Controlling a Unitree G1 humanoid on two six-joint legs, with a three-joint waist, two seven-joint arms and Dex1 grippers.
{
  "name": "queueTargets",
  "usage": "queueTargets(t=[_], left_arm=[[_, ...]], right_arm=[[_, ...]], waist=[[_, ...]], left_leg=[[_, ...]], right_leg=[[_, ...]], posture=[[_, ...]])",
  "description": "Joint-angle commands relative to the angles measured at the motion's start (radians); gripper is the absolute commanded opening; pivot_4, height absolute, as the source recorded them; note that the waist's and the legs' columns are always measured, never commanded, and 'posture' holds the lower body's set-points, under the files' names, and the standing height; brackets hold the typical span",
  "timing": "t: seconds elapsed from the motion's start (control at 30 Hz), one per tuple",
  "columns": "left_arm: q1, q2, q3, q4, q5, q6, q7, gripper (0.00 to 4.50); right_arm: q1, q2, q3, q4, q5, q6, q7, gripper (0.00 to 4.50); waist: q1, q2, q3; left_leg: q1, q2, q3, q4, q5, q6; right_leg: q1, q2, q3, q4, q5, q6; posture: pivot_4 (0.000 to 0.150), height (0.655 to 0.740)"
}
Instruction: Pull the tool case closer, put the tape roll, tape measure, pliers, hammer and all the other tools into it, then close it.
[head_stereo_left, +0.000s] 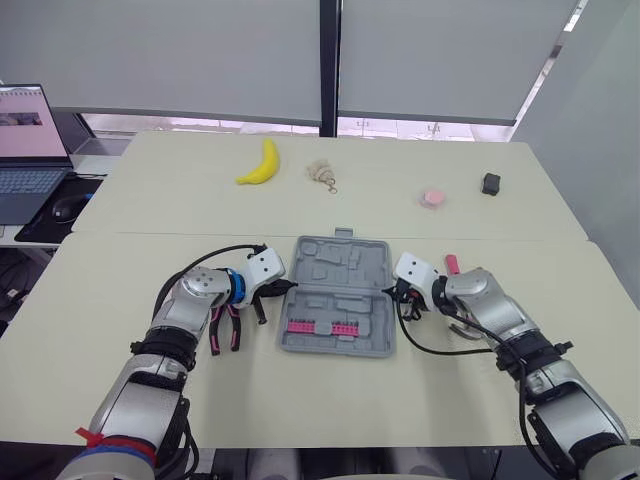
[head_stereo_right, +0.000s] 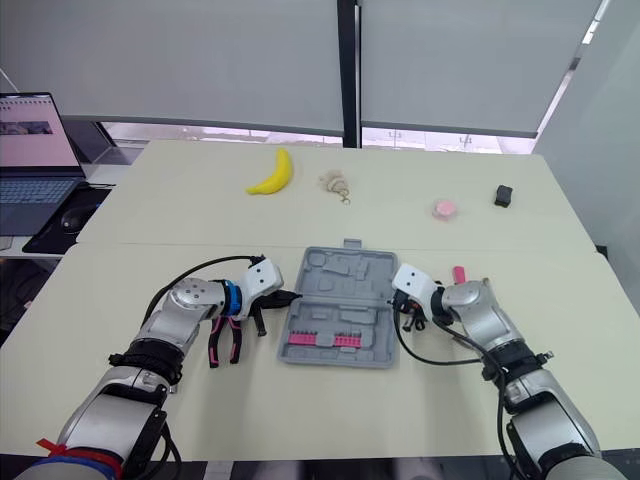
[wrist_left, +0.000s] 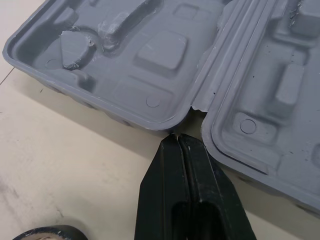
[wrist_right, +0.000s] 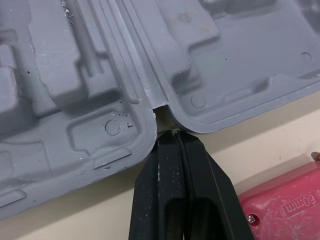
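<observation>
Two moulded halves of the grey tool case (head_stereo_left: 338, 295) lie open and flat at the middle of the tabletop (head_stereo_left: 300, 400), with a pink bit strip (head_stereo_left: 323, 327) seated in the nearer half. At the case's 9 o'clock the left claw (wrist_left: 176, 140) and at its 3 o'clock the right claw (wrist_right: 171, 136) each have both fingers pressed together, tips touching the hinge notch on that side. The pink-handled pliers (head_stereo_left: 225, 328) lie on the tabletop at the case's 8 o'clock. Beside the right claw its wrist view brings out a red tool (wrist_right: 285, 200) marked 60mm, and the left wrist view catches a dark roll's rim (wrist_left: 45, 233) near the other claw.
</observation>
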Motion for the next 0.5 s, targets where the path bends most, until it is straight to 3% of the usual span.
queueTargets(t=[0.03,0.5], left_arm=[[0.013,-0.011,-0.004,-0.081,-0.027,0.013,-0.034,0.00],[0.187,0.022,-0.019,-0.381,-0.066,0.173,-0.123,0.00]], right_arm=[[0.013,0.006,-0.002,-0.078,0.019,0.015,0.026,0.01],[0.204,-0.059,-0.024,-0.427,0.073,0.203,0.047,0.01]], waist=[[0.000,0.000,0.000],[0.000,0.000,0.000]], left_leg=[[0.000,0.000,0.000,0.000,0.000,0.000],[0.000,0.000,-0.001,0.000,0.000,0.000]], right_leg=[[0.000,0.000,0.000,0.000,0.000,0.000],[0.000,0.000,0.000,0.000,0.000,0.000]], posture=[[0.150,0.7400],[0.150,0.7400]])
